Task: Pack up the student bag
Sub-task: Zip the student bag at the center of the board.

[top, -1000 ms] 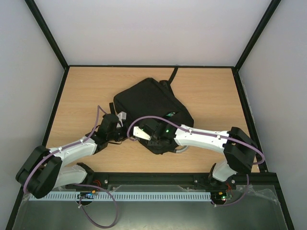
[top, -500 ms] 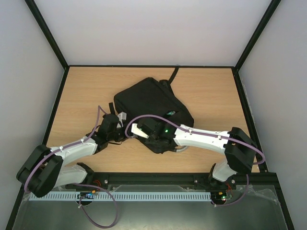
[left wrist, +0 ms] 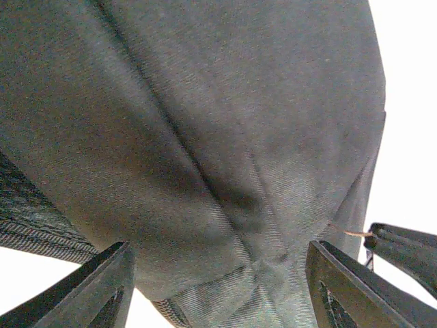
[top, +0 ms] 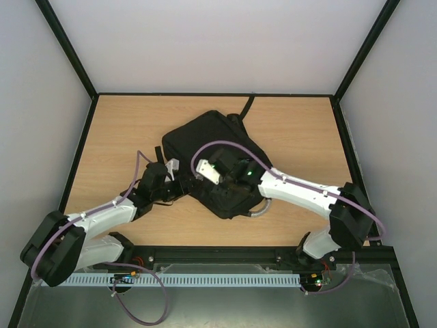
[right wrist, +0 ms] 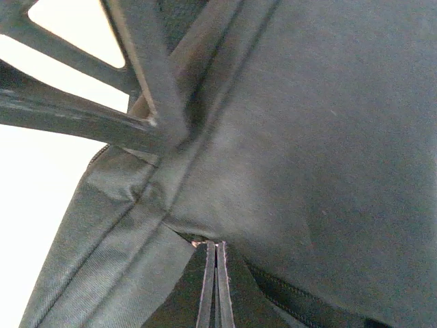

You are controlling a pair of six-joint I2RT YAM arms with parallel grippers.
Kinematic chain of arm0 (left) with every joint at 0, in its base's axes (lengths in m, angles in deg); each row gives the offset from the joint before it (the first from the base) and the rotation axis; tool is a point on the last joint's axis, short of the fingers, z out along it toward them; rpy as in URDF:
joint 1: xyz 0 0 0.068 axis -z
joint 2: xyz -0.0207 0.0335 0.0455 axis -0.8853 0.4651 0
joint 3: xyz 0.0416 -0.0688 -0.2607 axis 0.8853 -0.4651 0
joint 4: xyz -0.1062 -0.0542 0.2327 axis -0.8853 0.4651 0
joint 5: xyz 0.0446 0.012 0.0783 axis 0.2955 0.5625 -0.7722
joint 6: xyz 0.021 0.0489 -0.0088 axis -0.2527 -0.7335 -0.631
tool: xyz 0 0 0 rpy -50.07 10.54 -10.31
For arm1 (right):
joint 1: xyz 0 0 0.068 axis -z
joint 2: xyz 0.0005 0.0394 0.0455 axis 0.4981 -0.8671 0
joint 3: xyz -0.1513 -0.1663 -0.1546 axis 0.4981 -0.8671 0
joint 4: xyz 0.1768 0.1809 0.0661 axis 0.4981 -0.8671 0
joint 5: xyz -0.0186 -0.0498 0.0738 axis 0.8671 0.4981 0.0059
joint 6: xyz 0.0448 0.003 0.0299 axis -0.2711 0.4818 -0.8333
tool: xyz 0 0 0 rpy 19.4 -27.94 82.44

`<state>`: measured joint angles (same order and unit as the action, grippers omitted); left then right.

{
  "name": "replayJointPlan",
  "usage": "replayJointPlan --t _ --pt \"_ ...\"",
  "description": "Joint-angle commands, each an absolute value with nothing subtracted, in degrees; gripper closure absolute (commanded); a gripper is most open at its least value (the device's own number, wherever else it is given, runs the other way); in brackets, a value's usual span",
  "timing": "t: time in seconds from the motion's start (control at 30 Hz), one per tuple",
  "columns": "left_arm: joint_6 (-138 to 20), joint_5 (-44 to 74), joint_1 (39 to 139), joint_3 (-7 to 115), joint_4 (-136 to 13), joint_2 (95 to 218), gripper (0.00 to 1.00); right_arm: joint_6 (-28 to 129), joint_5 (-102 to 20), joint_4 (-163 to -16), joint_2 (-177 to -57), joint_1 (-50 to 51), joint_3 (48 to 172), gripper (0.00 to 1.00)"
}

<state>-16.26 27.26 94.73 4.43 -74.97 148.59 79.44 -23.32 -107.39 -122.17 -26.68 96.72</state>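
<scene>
Near rail: a black rail (top: 218, 254) carries both arm bases along the near edge of the table (top: 300, 130).
Near strip: only a narrow band of bare wood lies between the rail and the bag's near corner. The grey handle (top: 258, 212) curves out into it.
Left pincer: the left gripper (left wrist: 219, 244) reaches in low from the left, its jaws standing wide apart. A bulge of black fabric sits between the fingers (left wrist: 102, 287). I cannot tell whether they press on it.
Right pincer: the right gripper (right wrist: 216, 249) comes in from the right over the bag's near half. Its jaws are pressed together with only a hairline between them. The tips meet the fabric at a stitched seam, and I cannot tell whether any cloth is pinched there.
Task's thing: the student bag (top: 218, 147) lies flat at the middle of the table, turned corner-on to the arms.
Bag edges: in the right wrist view, black gripper finger frames (right wrist: 82, 116) cross beside the seam.
Side room: broad bare wood shows left and right of the bag, out to the black frame.
Far room: a band of wood lies beyond the bag. One strap (top: 244, 106) trails across it to the far edge.
Bounds: white walls (top: 218, 41) close in the far edge and both sides.
</scene>
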Motion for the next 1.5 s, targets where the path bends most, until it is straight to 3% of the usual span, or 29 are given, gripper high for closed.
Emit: replayJointPlan --t 0.0,0.33,0.6,1.0,1.17,1.47 --pt "-16.1 27.4 94.9 4.1 -76.6 146.4 0.29 71.7 -33.4 -110.1 -119.0 -21.9 97.7 0.99" --pt "-12.3 26.9 97.4 5.6 -78.9 150.5 0.27 67.9 -39.6 -109.1 -119.3 -18.6 96.7 0.99" --pt "-10.3 26.5 98.8 5.9 -80.9 154.2 0.32 69.1 -40.4 -110.9 -122.2 -18.5 96.4 0.99" --pt "-10.6 25.6 99.6 5.5 -80.4 154.1 0.32 68.2 -38.4 -110.8 -125.4 -18.5 98.8 0.90" --pt "-10.4 25.4 99.9 5.5 -80.7 154.7 0.33 67.6 -38.0 -110.5 -125.4 -18.5 99.1 0.99" --pt "-8.6 24.8 101.1 5.2 -85.2 153.2 0.29 66.8 -43.8 -109.2 -121.9 -18.4 97.7 0.99"
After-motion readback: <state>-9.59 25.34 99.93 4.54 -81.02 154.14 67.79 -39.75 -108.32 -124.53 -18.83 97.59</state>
